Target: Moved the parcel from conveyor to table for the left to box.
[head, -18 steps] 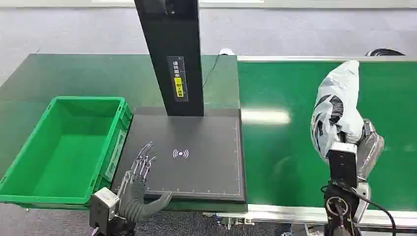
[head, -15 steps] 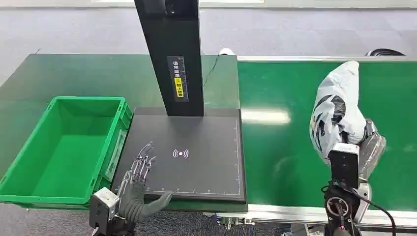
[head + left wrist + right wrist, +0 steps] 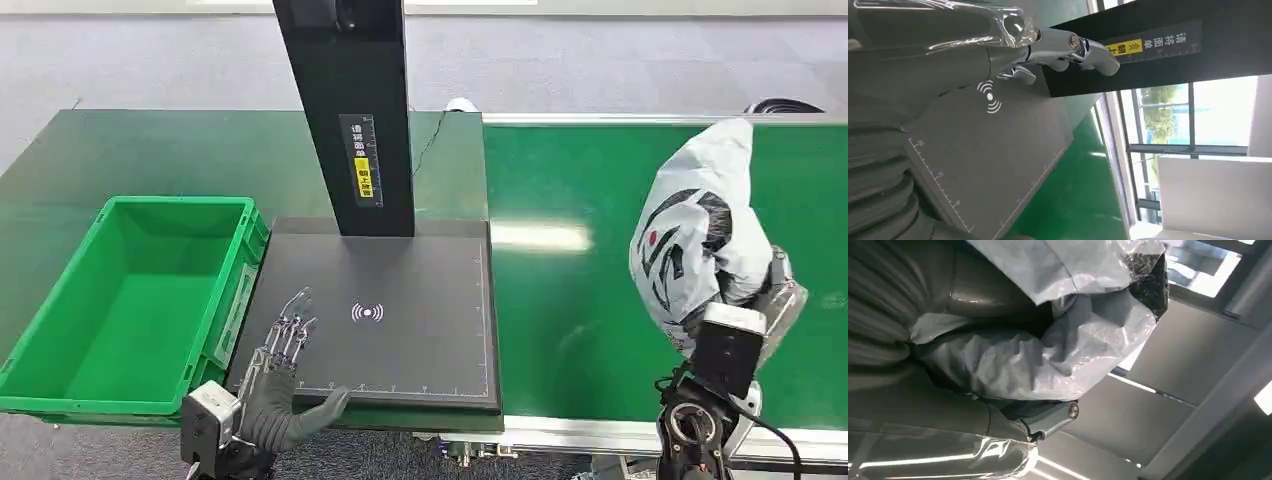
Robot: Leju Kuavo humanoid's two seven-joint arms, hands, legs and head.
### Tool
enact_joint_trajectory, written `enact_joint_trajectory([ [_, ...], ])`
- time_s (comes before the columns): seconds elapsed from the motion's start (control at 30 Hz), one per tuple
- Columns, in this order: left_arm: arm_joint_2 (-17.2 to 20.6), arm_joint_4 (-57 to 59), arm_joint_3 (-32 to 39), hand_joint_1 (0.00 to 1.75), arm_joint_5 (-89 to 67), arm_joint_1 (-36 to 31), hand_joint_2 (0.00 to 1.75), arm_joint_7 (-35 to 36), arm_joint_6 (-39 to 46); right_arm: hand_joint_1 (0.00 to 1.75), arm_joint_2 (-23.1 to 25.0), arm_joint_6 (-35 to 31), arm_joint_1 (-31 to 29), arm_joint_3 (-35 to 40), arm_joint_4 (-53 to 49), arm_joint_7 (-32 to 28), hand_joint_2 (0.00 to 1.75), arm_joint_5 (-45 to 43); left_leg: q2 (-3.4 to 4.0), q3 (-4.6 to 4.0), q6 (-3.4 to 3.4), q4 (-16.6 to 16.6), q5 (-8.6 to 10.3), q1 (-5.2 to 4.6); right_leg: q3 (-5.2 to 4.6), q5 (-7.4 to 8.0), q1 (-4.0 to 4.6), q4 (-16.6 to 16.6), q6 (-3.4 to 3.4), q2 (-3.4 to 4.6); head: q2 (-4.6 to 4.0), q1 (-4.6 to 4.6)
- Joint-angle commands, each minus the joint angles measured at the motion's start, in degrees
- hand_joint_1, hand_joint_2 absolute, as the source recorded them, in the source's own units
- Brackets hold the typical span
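Observation:
The parcel (image 3: 697,232) is a white plastic mailer bag with black and red print. My right hand (image 3: 770,300) grips it from below and holds it upright above the green conveyor belt (image 3: 580,300). Up close, the crumpled parcel (image 3: 1048,345) lies wrapped in my right hand (image 3: 948,405). My left hand (image 3: 283,370) is open, its fingers spread over the near left corner of the black scanner pad (image 3: 400,320). The left wrist view has my left hand (image 3: 973,45) above the scanner pad (image 3: 998,150). An empty green box (image 3: 130,300) stands left of the pad.
A black scanner post (image 3: 350,110) with a yellow label rises from the back of the pad. The dark green table (image 3: 150,150) extends behind the box. The conveyor's metal front rail (image 3: 580,435) runs along the near edge.
My right hand has lifted the parcel and carried it slightly to the right, tilting it so that more of its printed face shows. My left hand has not moved.

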Motion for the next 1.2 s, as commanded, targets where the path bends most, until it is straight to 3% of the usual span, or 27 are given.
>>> enact_joint_trajectory([
  [0.03,0.43,3.99,-0.33,0.00,-0.13,-1.59,1.75,-0.52,-1.12,1.75,0.77,13.30,-13.49,12.27,10.96,4.08,1.75,-4.73,0.58,-0.06,0.02,0.01,0.05,0.00,-0.28,0.23,0.01,0.01,-0.06,0.59,0.00,-0.02],
  [0.13,0.82,5.08,-0.58,0.00,-0.17,-2.64,1.75,-0.62,-1.81,1.75,0.83,21.22,-20.12,19.73,22.34,6.32,1.75,-5.53,0.59,-0.05,0.00,-0.06,0.07,0.02,-0.15,0.24,0.03,-0.02,-0.06,0.58,0.00,-0.02],
  [0.17,1.33,5.48,-0.84,0.00,-0.19,-3.20,1.75,-0.72,-2.13,1.75,0.41,29.60,-23.75,25.71,27.46,9.18,1.75,-4.20,0.73,0.00,-0.01,-0.08,0.09,0.05,-0.18,0.31,0.06,-0.05,-0.08,0.71,0.00,-0.02],
  [0.2,1.47,5.95,-0.83,0.00,-0.13,-3.79,1.75,-0.75,-2.40,1.75,2.72,31.75,-27.27,29.03,33.56,9.23,1.75,-4.30,0.62,0.10,-0.01,-0.05,0.03,0.00,-0.07,0.21,0.01,0.02,-0.06,0.60,0.00,0.00],
  [0.33,1.76,7.21,-1.28,0.00,-0.02,-4.53,1.75,-1.12,-2.74,1.75,6.52,40.55,-31.39,34.90,40.28,7.39,1.75,-7.83,0.62,0.15,-0.04,-0.07,0.12,0.03,-0.10,0.26,0.06,0.03,-0.07,0.62,0.00,-0.02],
  [0.53,2.55,7.31,-1.40,0.00,0.92,-4.82,1.75,-1.68,-2.29,1.75,6.42,42.73,-32.33,38.25,38.34,9.94,1.75,-10.87,0.00,-0.10,0.00,-0.01,0.20,0.04,-0.17,0.15,0.06,0.06,-0.02,0.02,0.00,0.00],
  [0.7,2.62,8.50,-1.51,0.00,1.29,-5.09,1.75,-1.88,-2.35,1.75,6.07,45.39,-33.63,40.45,41.23,10.68,1.75,-12.00,-0.02,-0.23,0.01,0.00,0.25,0.00,-0.24,0.20,0.04,0.05,-0.02,0.02,0.00,0.00],
  [0.9,2.29,7.41,-1.14,0.00,1.23,-4.69,1.75,-1.35,-1.31,1.75,6.88,43.95,-35.87,44.83,43.20,18.13,1.75,-7.97,0.01,-0.29,-0.02,0.04,0.25,0.03,-0.32,0.23,0.05,0.05,-0.06,0.05,0.00,0.00],
  [1.2,2.12,6.94,-1.08,0.00,1.16,-4.36,1.75,-0.99,-1.14,1.75,6.92,44.12,-36.63,45.40,44.74,19.97,1.75,-7.54,-0.10,-0.26,0.01,0.04,0.24,0.04,-0.25,0.19,0.07,0.01,-0.02,-0.05,0.00,0.00],
])
